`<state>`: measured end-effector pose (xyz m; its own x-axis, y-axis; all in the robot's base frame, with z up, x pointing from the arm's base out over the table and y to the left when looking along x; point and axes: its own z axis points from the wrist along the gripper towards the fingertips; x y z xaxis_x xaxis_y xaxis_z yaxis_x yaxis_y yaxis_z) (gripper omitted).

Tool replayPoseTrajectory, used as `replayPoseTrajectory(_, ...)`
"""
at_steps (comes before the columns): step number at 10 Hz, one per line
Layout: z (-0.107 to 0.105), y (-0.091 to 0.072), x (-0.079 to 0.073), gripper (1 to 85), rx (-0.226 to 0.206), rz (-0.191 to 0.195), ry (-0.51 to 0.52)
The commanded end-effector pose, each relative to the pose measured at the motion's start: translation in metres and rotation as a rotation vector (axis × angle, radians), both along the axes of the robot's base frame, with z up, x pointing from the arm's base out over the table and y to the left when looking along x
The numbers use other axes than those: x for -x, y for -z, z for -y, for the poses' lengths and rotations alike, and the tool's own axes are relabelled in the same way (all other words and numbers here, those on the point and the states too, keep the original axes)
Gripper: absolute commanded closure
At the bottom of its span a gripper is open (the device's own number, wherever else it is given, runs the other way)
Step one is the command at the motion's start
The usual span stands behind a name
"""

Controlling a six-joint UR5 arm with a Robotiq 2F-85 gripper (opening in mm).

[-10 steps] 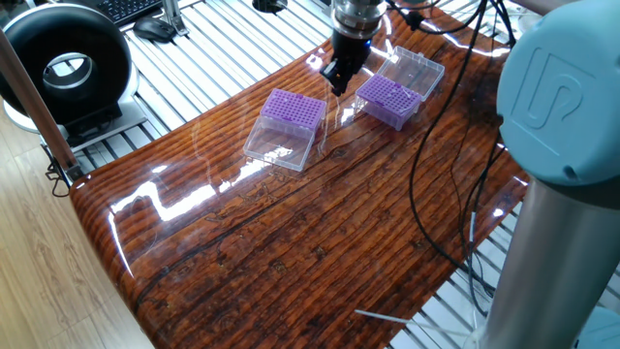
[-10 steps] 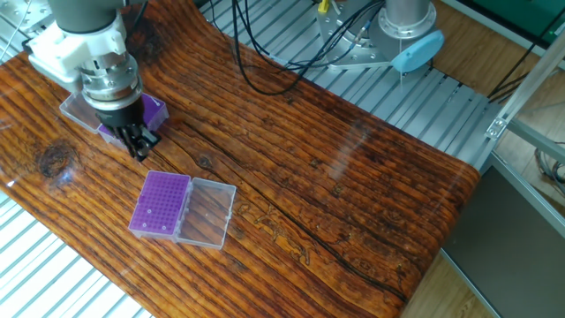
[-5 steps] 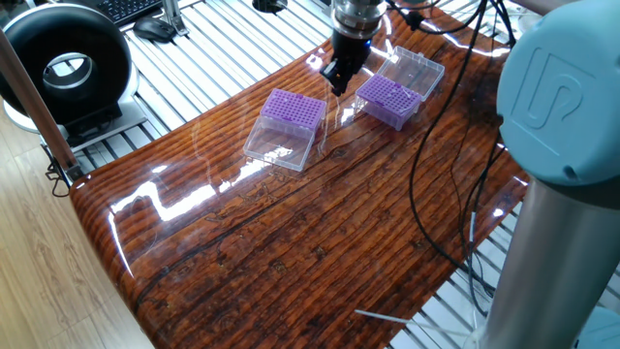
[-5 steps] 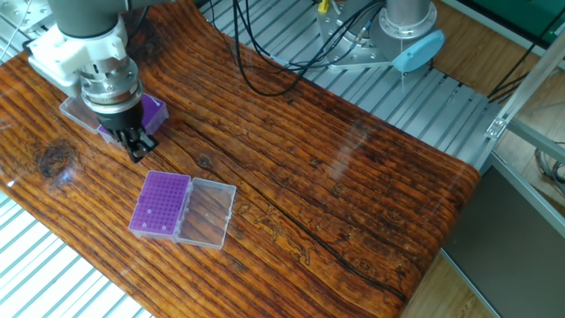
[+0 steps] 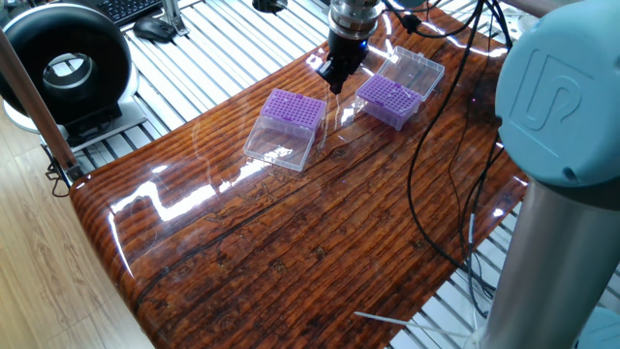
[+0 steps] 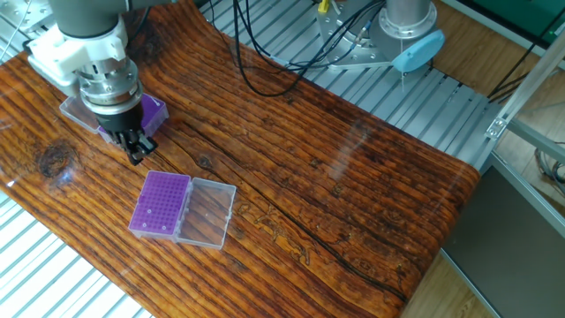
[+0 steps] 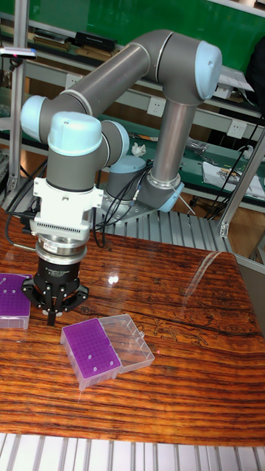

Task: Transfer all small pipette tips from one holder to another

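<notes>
Two purple tip boxes lie on the wooden table (image 5: 291,242), each with its clear lid folded open. The far box (image 5: 387,99) (image 6: 152,111) (image 7: 13,298) carries a dense dotted grid of empty holes and only a few small pipette tips. On the near box (image 5: 295,110) (image 6: 161,203) (image 7: 88,353) only a few pale dots show. My gripper (image 5: 334,85) (image 6: 135,158) (image 7: 51,315) hangs point-down over the bare wood between the two boxes, a little above the table. Its black fingers are pressed together. Whether a tip is pinched between them is too small to see.
The clear lids (image 5: 276,150) (image 5: 418,66) stick out beside their boxes. Black cables (image 5: 436,174) trail over the right of the table. A black ring device (image 5: 63,68) stands off the table's left end. The arm's base (image 6: 406,35) sits behind the table.
The gripper has drifted slightly sideways over the gap between the boxes, fingers still together. Neither box has moved.
</notes>
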<state>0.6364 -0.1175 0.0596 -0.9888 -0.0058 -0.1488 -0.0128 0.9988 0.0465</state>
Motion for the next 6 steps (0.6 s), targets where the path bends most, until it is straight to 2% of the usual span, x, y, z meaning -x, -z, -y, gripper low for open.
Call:
replayPoseTrajectory(1, -0.01, -0.003, -0.008, 84.7, -0.044, 0.033, -0.002)
replayPoseTrajectory(2, -0.014, -0.004, -0.011, 84.7, -0.06, 0.044, -0.007)
replayPoseTrajectory(3, -0.006, -0.002, 0.0, 84.7, -0.03, 0.0, 0.012)
replayPoseTrajectory(4, 0.004, 0.0, 0.008, 83.0, 0.015, -0.031, -0.019)
replayPoseTrajectory(5, 0.008, 0.001, 0.012, 63.0, 0.035, -0.043, -0.086)
replayPoseTrajectory(6, 0.004, 0.001, 0.013, 60.7, 0.02, -0.045, -0.091)
